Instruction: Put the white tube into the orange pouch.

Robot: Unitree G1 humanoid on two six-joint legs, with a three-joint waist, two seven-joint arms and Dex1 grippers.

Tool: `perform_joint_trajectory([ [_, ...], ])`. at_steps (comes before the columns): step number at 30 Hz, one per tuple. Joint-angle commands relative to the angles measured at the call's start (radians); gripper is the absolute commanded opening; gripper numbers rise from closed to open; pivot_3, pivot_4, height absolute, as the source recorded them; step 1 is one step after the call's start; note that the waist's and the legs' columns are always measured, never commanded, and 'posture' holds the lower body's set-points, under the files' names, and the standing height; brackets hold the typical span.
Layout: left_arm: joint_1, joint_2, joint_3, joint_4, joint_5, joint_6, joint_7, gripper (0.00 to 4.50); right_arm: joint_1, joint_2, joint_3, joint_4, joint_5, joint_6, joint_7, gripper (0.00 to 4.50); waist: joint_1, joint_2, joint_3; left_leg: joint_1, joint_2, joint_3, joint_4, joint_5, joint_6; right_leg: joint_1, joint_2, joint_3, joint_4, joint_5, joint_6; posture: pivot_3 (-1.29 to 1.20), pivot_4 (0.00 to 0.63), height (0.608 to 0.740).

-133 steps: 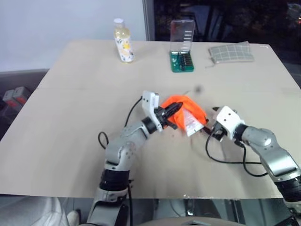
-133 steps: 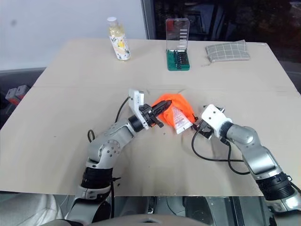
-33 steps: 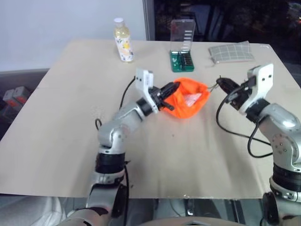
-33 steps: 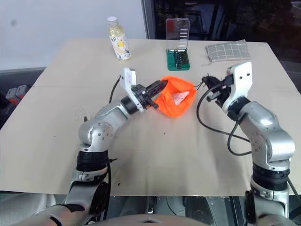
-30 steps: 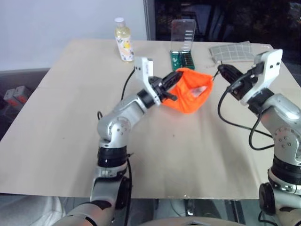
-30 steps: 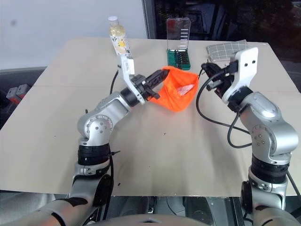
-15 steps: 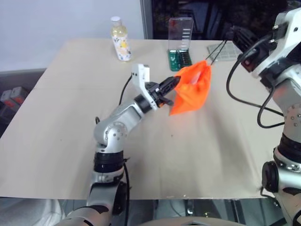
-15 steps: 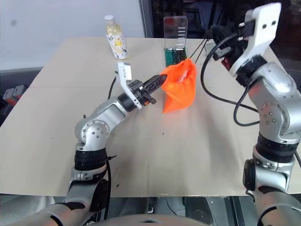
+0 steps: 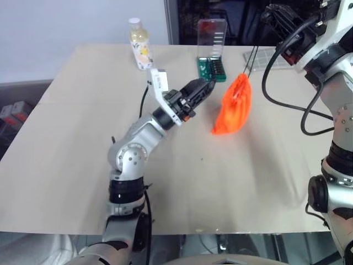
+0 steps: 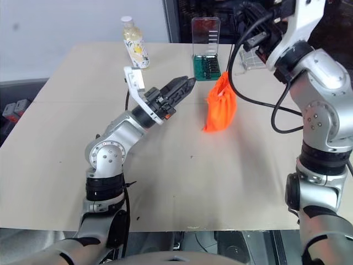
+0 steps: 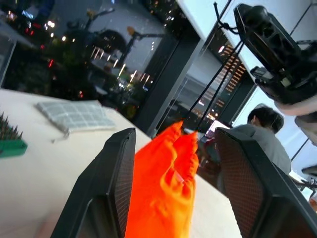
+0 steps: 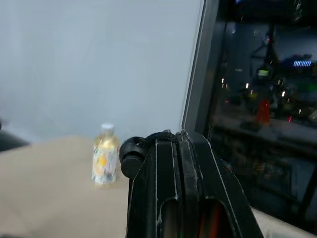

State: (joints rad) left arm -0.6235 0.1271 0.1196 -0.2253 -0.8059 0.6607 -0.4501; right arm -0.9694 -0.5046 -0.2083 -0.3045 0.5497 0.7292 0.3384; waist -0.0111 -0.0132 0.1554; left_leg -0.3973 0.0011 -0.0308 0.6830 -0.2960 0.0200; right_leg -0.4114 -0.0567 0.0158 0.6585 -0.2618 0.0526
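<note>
A pale yellow bottle with a white cap [image 9: 139,44] stands at the far left of the tan table [image 9: 83,165], well apart from everything else. Nearer the middle, the left gripper [image 9: 205,87] is raised off the tabletop with its two black fingers spread apart and holding nothing, pointing toward the orange pouch [image 9: 234,106] just to its right. Behind the gap between them, a green screwdriver-bit case with its clear lid upright [image 9: 212,52] sits on the table's far side. The orange pouch hangs narrow and upright from its thin dark cord [image 9: 249,58], its bottom close to the tabletop. The white tube is hidden; it cannot be made out inside or outside the fabric. At upper right, the right gripper [image 9: 278,16] is pinched together on that cord, high above the table. A grey checked cloth pouch [image 11: 74,115] lies at the far right, behind the raised arm.
</note>
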Motion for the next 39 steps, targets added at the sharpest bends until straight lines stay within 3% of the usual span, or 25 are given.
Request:
perform_joint_trajectory([
  [1,-0.071,-0.01,0.006,0.012,0.015,-0.067,-0.005,2.59,0.009,-0.045,0.034,-0.033,-0.043,-0.057,0.047,0.0,0.002,0.0,0.0,0.0,0.0,-0.001,0.0,0.0,0.0,0.001,0.0,-0.001,0.0,0.0,0.0,0.0,0.15,0.74],
  [4,-0.179,-0.045,0.003,0.096,0.045,-0.129,0.003,2.59,-0.128,0.059,-0.061,0.02,0.067,-0.059,-0.05,0.0,-0.003,0.0,0.0,0.0,-0.001,0.001,0.0,0.0,0.0,0.0,0.0,0.001,0.0,0.0,0.0,0.0,0.15,0.74],
  [5,-0.213,-0.059,0.006,0.117,0.044,-0.142,0.007,2.59,-0.14,0.049,-0.044,0.029,0.041,-0.072,-0.042,0.0,-0.002,0.0,0.001,0.0,-0.001,0.002,0.001,0.0,0.0,0.0,0.0,0.002,0.001,0.0,0.001,0.0,0.15,0.74],
  [12,-0.311,-0.104,0.019,0.166,0.022,-0.165,0.007,2.59,0.043,-0.118,0.247,0.018,-0.29,-0.279,0.11,0.0,-0.003,-0.002,-0.001,-0.001,-0.001,0.0,0.0,0.0,0.0,0.002,0.0,0.0,-0.001,0.0,0.001,0.0,0.15,0.74],
  [15,-0.328,-0.117,0.025,0.177,0.014,-0.171,0.0,2.59,0.069,-0.136,0.302,0.009,-0.367,-0.354,0.151,0.0,-0.006,-0.001,0.0,-0.001,-0.001,0.002,0.0,0.0,0.0,-0.001,0.0,0.002,-0.001,0.001,0.001,0.0,0.15,0.74],
  [26,-0.294,-0.056,-0.091,0.145,0.106,-0.171,-0.115,2.59,0.059,-0.102,0.288,0.035,-0.467,-0.447,0.164,0.0,-0.002,-0.001,0.0,0.0,-0.001,0.0,0.001,0.0,0.0,-0.001,0.001,0.002,0.0,0.001,0.001,0.0,0.15,0.74],
  [39,-0.28,-0.035,-0.123,0.189,0.205,-0.198,-0.113,2.59,0.053,-0.082,0.258,0.052,-0.509,-0.482,0.164,0.0,-0.002,-0.001,0.0,0.0,-0.001,0.0,0.001,0.0,0.0,-0.001,0.001,0.002,0.0,0.001,0.001,0.0,0.15,0.74],
])
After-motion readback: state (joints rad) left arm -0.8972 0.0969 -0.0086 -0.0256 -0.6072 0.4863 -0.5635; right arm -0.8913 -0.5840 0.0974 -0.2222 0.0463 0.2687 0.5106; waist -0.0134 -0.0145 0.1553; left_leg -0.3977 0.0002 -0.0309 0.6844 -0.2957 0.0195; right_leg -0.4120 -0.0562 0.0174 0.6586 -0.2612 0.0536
